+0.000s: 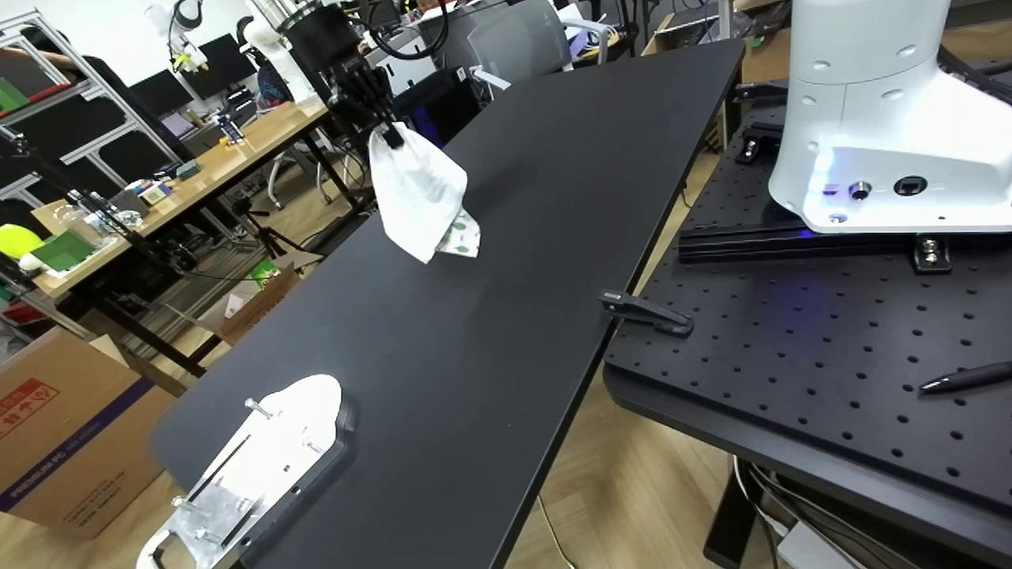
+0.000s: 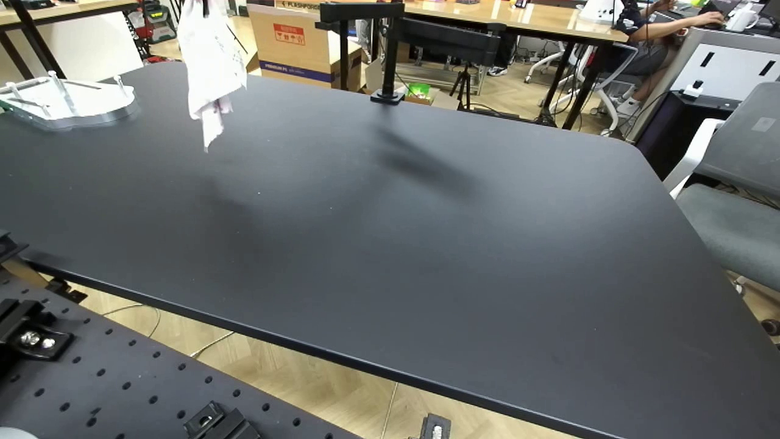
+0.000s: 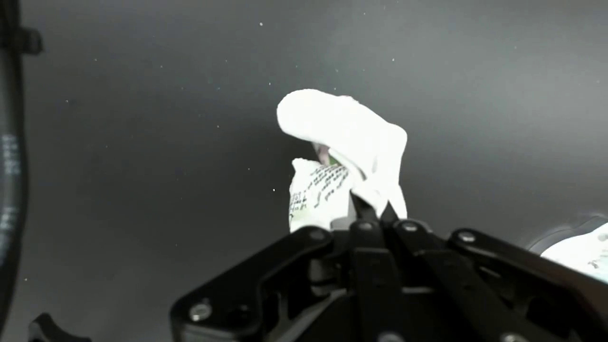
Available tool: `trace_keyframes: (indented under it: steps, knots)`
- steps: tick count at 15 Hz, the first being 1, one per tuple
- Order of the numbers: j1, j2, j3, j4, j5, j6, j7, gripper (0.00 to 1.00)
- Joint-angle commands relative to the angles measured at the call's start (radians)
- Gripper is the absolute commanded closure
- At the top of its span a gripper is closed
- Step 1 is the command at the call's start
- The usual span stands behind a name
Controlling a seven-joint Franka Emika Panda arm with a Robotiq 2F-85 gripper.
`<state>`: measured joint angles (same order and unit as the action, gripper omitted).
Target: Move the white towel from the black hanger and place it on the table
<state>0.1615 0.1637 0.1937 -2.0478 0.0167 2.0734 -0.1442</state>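
So in an exterior view the claw (image 1: 391, 138) is clenched on the white towel (image 1: 419, 190), pinching it up top so the rest just dangles, one bottom corner showing green spots. It's hanging above the table (image 1: 474, 356). A white pegged board (image 1: 288, 431) sits on that same table, well apart from the cloth, with a cardboard box (image 1: 87, 442) just past the edge. On the robot's side there's a perforated black plate (image 1: 791, 356) with a black pen (image 1: 968, 378) lying on it, plus the white robot base (image 1: 870, 118).

In an exterior view there's a black hanger stand (image 2: 389, 67) fixed at the table's edge, off to the side of the towel with a gap between. The top of the frame cuts off nearly all of the claw here, but you can see the towel's droopy tip. A gray chair (image 2: 731, 164) is at the end of the table.

Wrist view: the two fingers (image 3: 370, 266) are almost together with the cloth bunched right at their tips, some dark printed lettering on it. They block the bottom part of the towel, so I can't make that bit out. A piece of the white pegged board shows at lower right.
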Motion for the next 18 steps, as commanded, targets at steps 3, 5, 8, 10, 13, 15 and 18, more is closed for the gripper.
trace_keyframes:
  steps: [3,5,8,10,13,15,18]
  knots:
    - [-0.010,0.008,-0.035,-0.068,-0.074,0.064,0.003,0.99]
    - [-0.017,0.033,-0.050,-0.070,-0.120,0.065,-0.004,0.99]
    - [-0.039,0.081,-0.078,-0.071,-0.156,0.101,-0.009,0.99]
    - [-0.052,0.113,-0.092,-0.061,-0.169,0.120,-0.015,0.99]
    - [-0.060,0.157,-0.103,-0.050,-0.191,0.126,-0.027,0.99]
    - [-0.063,0.175,-0.104,-0.044,-0.189,0.112,-0.029,0.71]
    - [-0.066,0.179,-0.099,-0.044,-0.168,0.085,-0.034,0.52]
